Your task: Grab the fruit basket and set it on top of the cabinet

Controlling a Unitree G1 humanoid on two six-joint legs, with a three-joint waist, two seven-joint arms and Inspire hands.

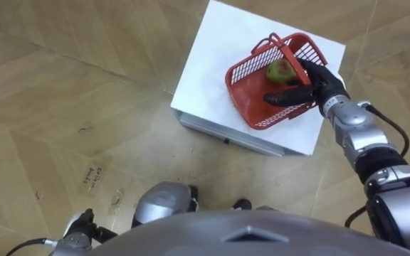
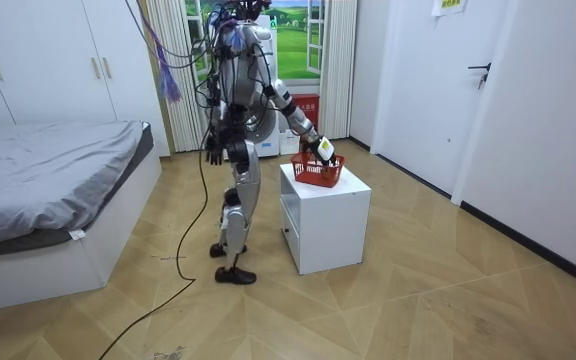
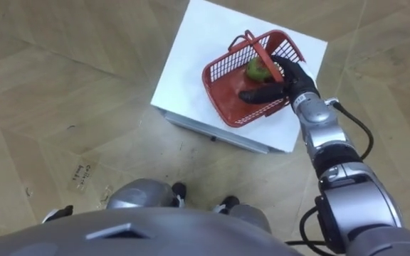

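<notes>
On the white cabinet [image 1: 212, 64] sits the red basket [image 1: 251, 96] with a green fruit [image 1: 280, 70], close to the edge on my right. My right hand [image 1: 317, 84] is over it by the handle [image 1: 275, 39]. My fingers are open. A loose hold could tip it off. The floor [image 1: 84, 85] is open all round; my left hand [image 2: 213, 155] hangs down

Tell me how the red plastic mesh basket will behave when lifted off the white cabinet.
The red plastic mesh basket probably stays stiff and light: thin open lattice, one round green fruit inside. The fruit may roll if the basket tilts, shifting the load.
</notes>
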